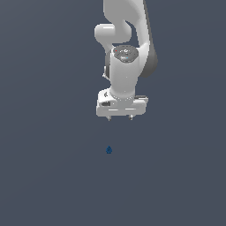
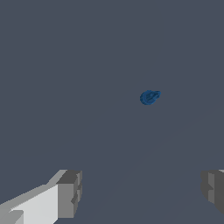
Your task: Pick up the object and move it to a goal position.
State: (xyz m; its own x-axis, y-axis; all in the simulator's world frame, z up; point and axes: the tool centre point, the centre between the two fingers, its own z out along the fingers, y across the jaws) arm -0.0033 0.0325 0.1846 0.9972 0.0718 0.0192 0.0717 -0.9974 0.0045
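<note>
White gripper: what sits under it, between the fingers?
Nothing between the white gripper's open fingers. The small dark-blue knobbly lump lies apart on the plain grey surface; nothing is hidden.

1. Cut off by the exterior view's top edge – upper part of the arm (image 1: 126, 26); base out of frame.
2. Too small in the exterior view to make out any surface detail – the object (image 1: 109, 150).
3. Cropped by the wrist view's edges – both fingers (image 2: 65, 194) of the gripper (image 2: 140, 192), only the tips showing.
</note>
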